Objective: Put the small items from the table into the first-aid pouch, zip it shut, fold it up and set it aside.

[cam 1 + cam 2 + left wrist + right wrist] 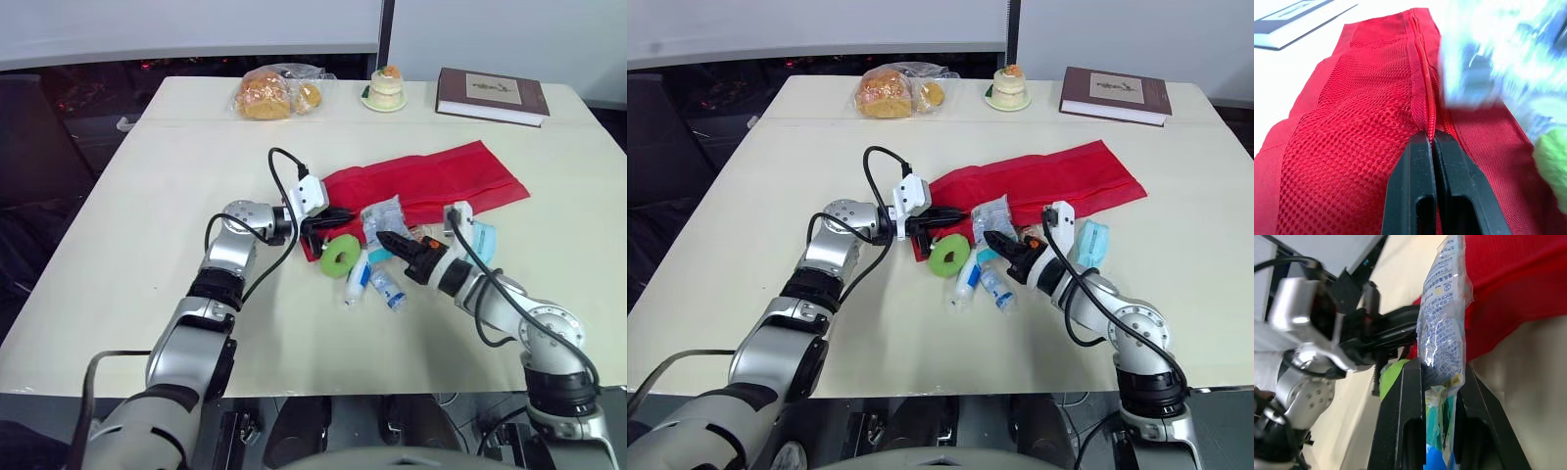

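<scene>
Left gripper (1432, 141), jaws closed, pinches red mesh pouch (431, 176); right gripper (1440, 369) clamps clear plastic packet (1442, 308) that could snag on the zipper.

The small items (358, 278) lie before the pouch (431, 183); behind it, bread bag (274, 93), cake (384, 88), book (492, 95), left to right.

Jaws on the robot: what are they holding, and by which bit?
The left jaws pinch the red pouch at its zipper seam. The right jaws grip the clear packet by one end.

pouch (1352, 122): red, mesh weave | ring (340, 256): green | packet (1442, 308): clear, blue print | mask (483, 239): pale blue | book (492, 95): brown | table (147, 196): cream
</scene>
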Motion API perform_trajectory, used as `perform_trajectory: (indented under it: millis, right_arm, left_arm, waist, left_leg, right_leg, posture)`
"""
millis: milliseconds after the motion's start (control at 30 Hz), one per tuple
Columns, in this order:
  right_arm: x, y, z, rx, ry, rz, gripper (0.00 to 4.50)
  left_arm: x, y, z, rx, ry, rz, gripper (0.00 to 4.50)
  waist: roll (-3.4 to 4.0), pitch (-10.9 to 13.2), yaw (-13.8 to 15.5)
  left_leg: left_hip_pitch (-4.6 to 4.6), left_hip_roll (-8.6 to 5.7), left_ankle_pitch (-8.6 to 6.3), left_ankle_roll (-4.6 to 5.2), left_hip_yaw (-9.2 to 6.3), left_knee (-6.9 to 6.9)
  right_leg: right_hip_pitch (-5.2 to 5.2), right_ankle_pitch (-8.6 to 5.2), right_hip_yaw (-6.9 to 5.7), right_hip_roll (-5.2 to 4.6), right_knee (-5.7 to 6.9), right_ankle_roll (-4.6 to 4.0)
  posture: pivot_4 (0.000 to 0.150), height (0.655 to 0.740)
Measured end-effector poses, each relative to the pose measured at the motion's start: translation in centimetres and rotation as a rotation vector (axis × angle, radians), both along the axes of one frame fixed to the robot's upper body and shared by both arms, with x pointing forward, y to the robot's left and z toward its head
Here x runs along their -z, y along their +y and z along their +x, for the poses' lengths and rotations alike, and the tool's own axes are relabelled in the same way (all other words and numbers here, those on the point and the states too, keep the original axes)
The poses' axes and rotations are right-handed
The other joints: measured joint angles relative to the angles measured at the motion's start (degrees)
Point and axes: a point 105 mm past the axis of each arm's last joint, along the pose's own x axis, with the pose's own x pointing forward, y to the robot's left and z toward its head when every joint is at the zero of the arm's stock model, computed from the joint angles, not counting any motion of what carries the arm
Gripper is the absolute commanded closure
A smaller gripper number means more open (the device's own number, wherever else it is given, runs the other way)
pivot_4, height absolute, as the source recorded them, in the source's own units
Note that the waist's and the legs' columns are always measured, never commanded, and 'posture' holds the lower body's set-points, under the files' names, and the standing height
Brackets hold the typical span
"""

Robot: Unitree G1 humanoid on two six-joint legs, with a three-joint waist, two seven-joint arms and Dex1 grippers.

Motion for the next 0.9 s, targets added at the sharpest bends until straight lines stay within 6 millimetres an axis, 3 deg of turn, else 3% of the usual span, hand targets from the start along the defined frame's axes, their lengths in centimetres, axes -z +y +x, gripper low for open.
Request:
perform_trajectory:
  millis: [233,433,900]
  right_arm:
    - [1.7,1.2,0.2,-0.031,0.111,0.021,4.45]
    - [2.0,2.0,-0.2,-0.067,0.134,0.021,4.45]
    - [1.9,4.0,3.4,-0.031,0.217,0.175,4.45]
  left_arm:
    - [-0.1,-0.2,0.1,-0.022,0.008,-0.021,4.44]
    - [-0.1,-0.3,-0.3,-0.032,0.019,-0.048,4.44]
    - [-0.1,-0.6,-1.7,-0.044,0.062,-0.098,4.44]
  waist:
    - [0.00,0.00,-0.24]
    - [0.00,0.00,-0.78]
    - [0.02,0.00,-1.08]
  left_leg:
    - [0.00,0.00,0.00,0.00,-0.01,0.00]
    - [0.00,0.00,0.00,0.00,-0.01,0.00]
    - [0.03,0.03,0.00,0.00,0.02,0.00]
  right_leg:
    - [0.00,0.00,0.00,-0.01,0.01,0.00]
    - [0.00,0.00,0.01,-0.01,0.01,0.01]
    - [-0.02,0.01,0.05,0.02,0.06,0.01]
  posture:
    - [0.150,0.7289]
    - [0.150,0.7289]
    - [0.150,0.7289]
